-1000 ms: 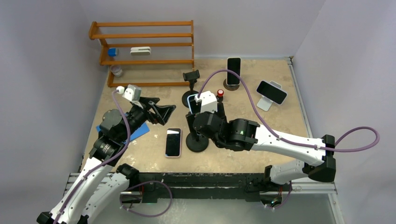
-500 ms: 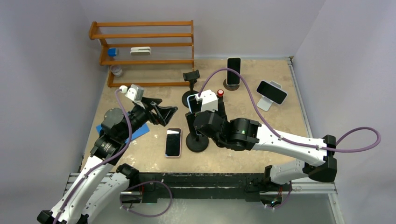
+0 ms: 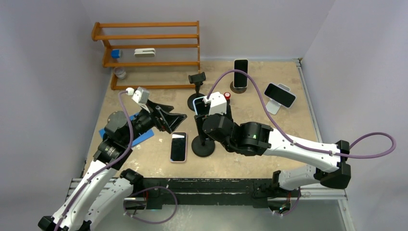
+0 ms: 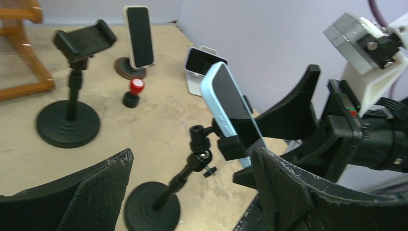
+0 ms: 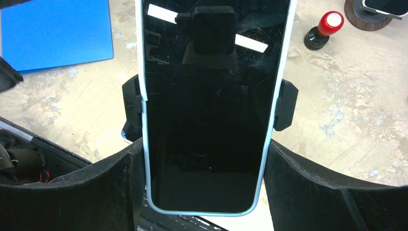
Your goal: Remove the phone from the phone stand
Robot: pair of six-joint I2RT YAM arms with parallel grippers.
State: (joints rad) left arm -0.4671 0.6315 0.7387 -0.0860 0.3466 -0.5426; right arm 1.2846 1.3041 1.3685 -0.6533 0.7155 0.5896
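sandy tabletop [image 3: 269,72] sits between pale walls, with a wooden rack [image 3: 144,24] at the far side. two big arms reach over it. the left tool [image 3: 175,117] hangs with its fingers spread wide, holding nothing, and it looks at the stand from the side. the right tool [image 5: 204,159] is up at the black phone stand [image 3: 203,147] near the middle. the light blue phone [image 5: 211,120] is clipped in the top of that stand, leaning back, with the clips hugging both its sides. the right tool has one finger on each side of the phone's lower part, right at its edges; i cannot tell if they squeeze it yet. another phone [image 3: 178,147] lies flat just beside the stand's foot, and a little red stamp [image 5: 327,26] stands farther back. it looks like the grabbing step, with the phone not out yet. next, i think the fingers need to squeeze tight and then pull the phone out of the clips without tipping the stand over
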